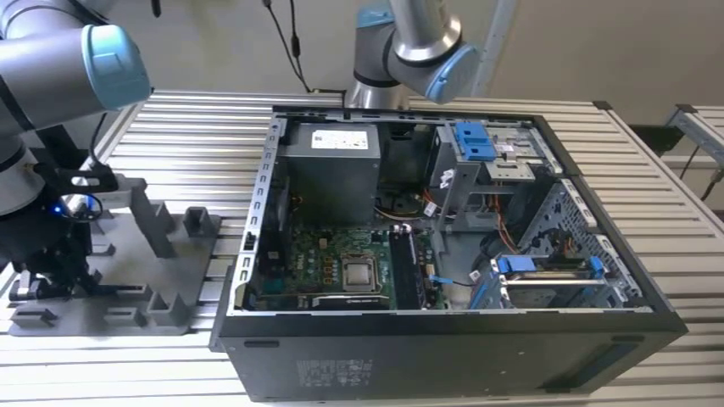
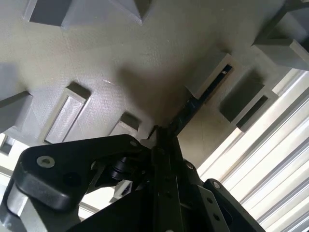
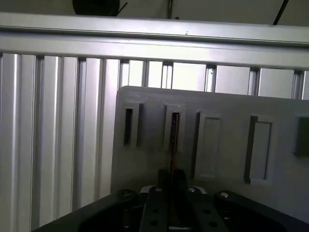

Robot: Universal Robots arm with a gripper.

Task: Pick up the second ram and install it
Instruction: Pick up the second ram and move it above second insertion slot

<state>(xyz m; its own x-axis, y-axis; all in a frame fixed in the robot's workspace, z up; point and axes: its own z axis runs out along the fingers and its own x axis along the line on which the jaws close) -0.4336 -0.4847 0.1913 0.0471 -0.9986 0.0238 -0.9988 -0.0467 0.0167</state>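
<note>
The second ram (image 3: 174, 140) is seen edge-on as a thin dark strip. It stands in a narrow slot of the grey fixture plate (image 3: 227, 108). In the second wrist view the second ram (image 2: 193, 104) runs from that slot back into the black gripper (image 2: 157, 141). In both wrist views the gripper's fingers lie close on either side of the strip, so the gripper (image 3: 172, 181) looks shut on it. In the exterior view the gripper (image 1: 51, 284) is down low over the fixture plate (image 1: 125, 297) at the exterior view's left. The stick itself shows there in part, as a thin dark strip.
An open black computer case (image 1: 453, 339) lies to the exterior view's right of the plate, with a green motherboard (image 1: 339, 263) and its memory slots (image 1: 404, 270) inside. Upright grey posts (image 1: 153, 212) rise from the plate. A second arm (image 1: 408, 42) stands behind the case on the ribbed aluminium table (image 1: 203, 144).
</note>
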